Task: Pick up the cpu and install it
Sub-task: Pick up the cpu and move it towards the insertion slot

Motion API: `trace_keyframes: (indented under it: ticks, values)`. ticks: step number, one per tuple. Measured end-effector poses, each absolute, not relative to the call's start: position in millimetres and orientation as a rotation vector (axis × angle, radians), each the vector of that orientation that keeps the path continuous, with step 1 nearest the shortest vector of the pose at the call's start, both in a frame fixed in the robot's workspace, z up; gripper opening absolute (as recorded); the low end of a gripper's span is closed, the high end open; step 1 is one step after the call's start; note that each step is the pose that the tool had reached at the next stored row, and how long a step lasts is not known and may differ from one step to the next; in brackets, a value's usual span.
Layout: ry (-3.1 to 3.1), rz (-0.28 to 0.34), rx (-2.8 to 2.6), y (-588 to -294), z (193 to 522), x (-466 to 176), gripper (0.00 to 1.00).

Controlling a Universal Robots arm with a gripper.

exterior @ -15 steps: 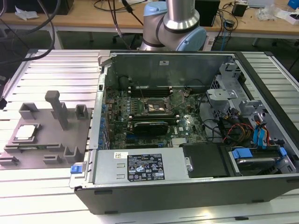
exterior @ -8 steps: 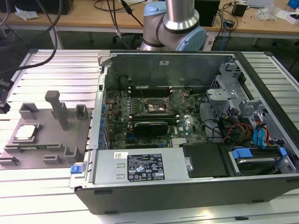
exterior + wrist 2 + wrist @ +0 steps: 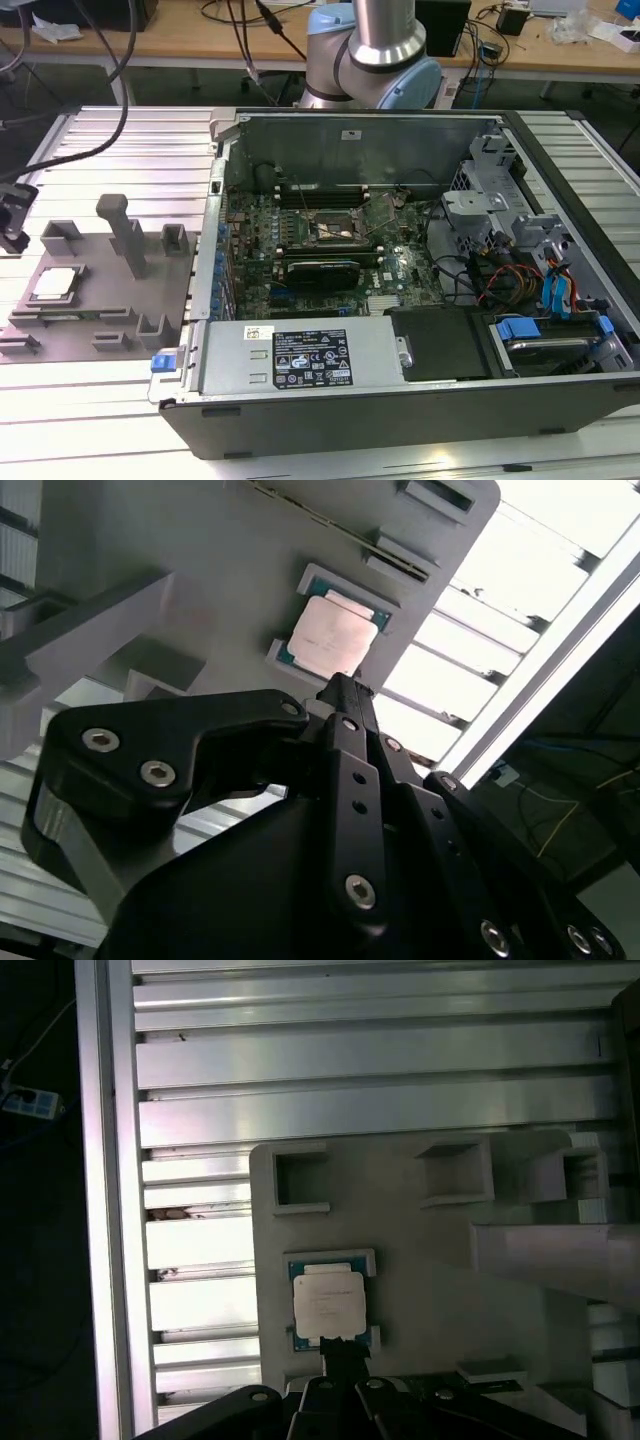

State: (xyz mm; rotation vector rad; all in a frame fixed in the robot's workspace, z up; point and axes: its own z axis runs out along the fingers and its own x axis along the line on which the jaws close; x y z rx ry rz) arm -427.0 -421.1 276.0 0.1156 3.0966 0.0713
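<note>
At about nine o'clock from the open computer case (image 3: 350,400), on the exterior view's left, the cpu (image 3: 55,284) lies flat in a shallow seat of the grey fixture plate (image 3: 95,265). That plate rests on the ribbed aluminium table (image 3: 110,400). A tall grey post (image 3: 125,235) stands on the plate at roughly two o'clock from the chip. Inside the case, the motherboard's socket (image 3: 338,228) sits with its frame open, well apart from the chip, toward three o'clock.

Both wrist views look along the gripper (image 3: 345,687) (image 3: 340,1348) toward the fixture plate (image 3: 200,540) (image 3: 420,1280). Its black fingers (image 3: 335,780) are pressed together into one narrow tip and pinch nothing. That tip points at the near edge of the cpu (image 3: 333,637) (image 3: 328,1302), whose silvery lid faces up inside a darker rim. The tip appears just beside that edge, but is well above the chip and does not touch it.
</note>
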Motion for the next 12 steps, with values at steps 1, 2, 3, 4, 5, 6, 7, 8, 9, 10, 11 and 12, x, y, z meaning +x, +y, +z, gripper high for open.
trace_keyframes:
  ticks: [1,2,3,4,5,6,7,8,9,10,11,12]
  values:
    - [3.096,0.071,0.116,-421.1,273.5,-427.0,0.11]
    - [3.096,0.071,0.116,-421.1,271.6,-427.0,0.11]
    - [3.096,0.071,0.116,-421.1,270.3,-427.0,0.11]
    - [3.097,0.071,0.116,-421.1,269.5,-427.0,0.11]
    - [3.097,0.071,0.116,-421.1,269.3,-427.0,0.11]
    - [3.096,0.071,0.116,-421.1,268.9,-427.0,0.11]
    - [3.097,0.072,0.116,-421.1,268.6,-427.0,0.11]
    - [3.097,0.072,0.116,-421.1,268.3,-427.0,0.11]
    - [3.097,0.073,0.116,-421.1,268.0,-427.0,0.11]
    - [3.096,0.073,0.116,-421.1,267.6,-427.0,0.11]
    - [3.096,0.074,0.116,-421.1,266.9,-427.0,0.11]
    - [3.097,0.075,0.116,-421.1,266.4,-427.0,0.11]
